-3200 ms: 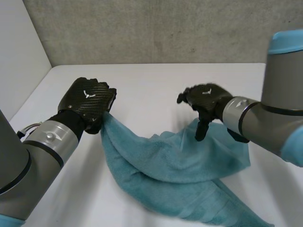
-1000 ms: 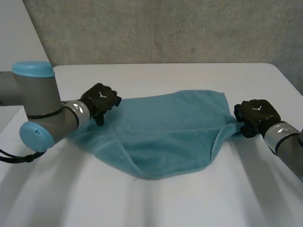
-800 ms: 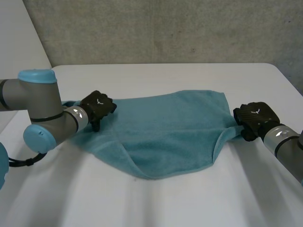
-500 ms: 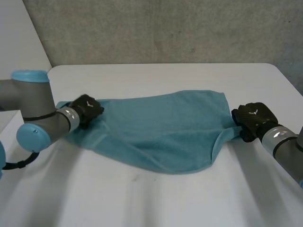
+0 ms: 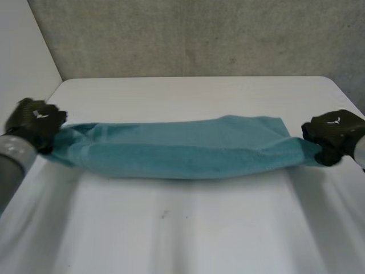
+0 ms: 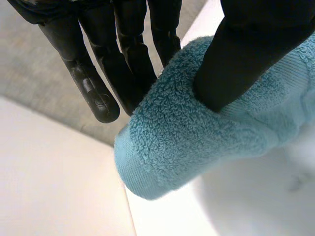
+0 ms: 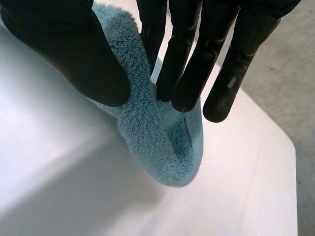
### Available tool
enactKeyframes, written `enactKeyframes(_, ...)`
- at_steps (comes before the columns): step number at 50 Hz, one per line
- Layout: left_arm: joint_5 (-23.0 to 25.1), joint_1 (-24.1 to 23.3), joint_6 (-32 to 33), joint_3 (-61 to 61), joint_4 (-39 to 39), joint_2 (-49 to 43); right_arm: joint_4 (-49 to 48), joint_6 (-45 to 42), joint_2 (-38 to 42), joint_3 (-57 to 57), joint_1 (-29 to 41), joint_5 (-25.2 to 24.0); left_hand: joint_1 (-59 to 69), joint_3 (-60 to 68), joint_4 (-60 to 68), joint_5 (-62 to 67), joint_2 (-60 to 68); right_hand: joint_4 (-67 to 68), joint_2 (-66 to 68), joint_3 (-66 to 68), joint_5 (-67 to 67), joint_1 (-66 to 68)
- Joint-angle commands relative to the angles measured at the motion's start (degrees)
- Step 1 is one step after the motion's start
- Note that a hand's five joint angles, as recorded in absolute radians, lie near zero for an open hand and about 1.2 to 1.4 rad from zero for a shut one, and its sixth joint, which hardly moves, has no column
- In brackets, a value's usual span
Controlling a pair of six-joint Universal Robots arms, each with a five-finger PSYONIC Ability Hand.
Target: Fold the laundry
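Note:
A teal towel (image 5: pixel 182 149) is stretched in a long band across the white table (image 5: pixel 188 228), a little above it. My left hand (image 5: pixel 34 121) is shut on the towel's left end (image 6: pixel 187 142), thumb (image 6: pixel 246 59) pressing the cloth against the fingers (image 6: pixel 123 64). At the other end my right hand (image 5: pixel 333 134) is shut on the towel's right end (image 7: pixel 157 128), pinching it between thumb (image 7: pixel 74 54) and fingers (image 7: pixel 192 59). Both hands are far apart, near the table's side edges.
A grey concrete wall (image 5: pixel 188 37) rises behind the table. A pale panel (image 5: pixel 23 51) stands at the far left. The table's right edge (image 5: pixel 348 97) lies close to my right hand.
Both hands moved outward, apart from each other, pulling the towel from a loose sagging sheet into a taut narrow band. The left hand closed on its end.

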Motion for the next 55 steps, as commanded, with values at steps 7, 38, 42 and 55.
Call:
enactKeyframes(7, 7.6, 7.9, -11.8, -14.4, -6.5, 14.0, 14.7, -22.8, -7.9, 8.9, -4.4, -0.9, 15.6, 11.7, 11.5, 15.2, 11.3, 11.7, 13.1, 12.2, 14.4, 25.6)
enactKeyframes(38, -4.9, 0.0, -14.9, 48.7, 21.0, -15.4, -28.7, 11.4, 3.6, -36.7, 4.0, 12.5, 15.6, 11.7, 11.5, 15.2, 11.3, 11.7, 13.1, 12.2, 14.4, 25.6)
enactKeyframes(42, -4.2, -0.1, -16.3, 44.3, 21.4, -14.7, -29.0, 11.3, 1.6, -29.4, 4.2, 11.3, 15.6, 11.7, 11.5, 15.2, 11.3, 11.7, 13.1, 12.2, 14.4, 25.6)
enactKeyframes(55, -3.5, 0.0, -26.5, 20.3, 22.0, -14.9, -29.7, 10.8, 5.6, -7.9, 4.5, 4.4, 15.6, 11.7, 11.5, 15.2, 11.3, 11.7, 13.1, 12.2, 14.4, 25.6)
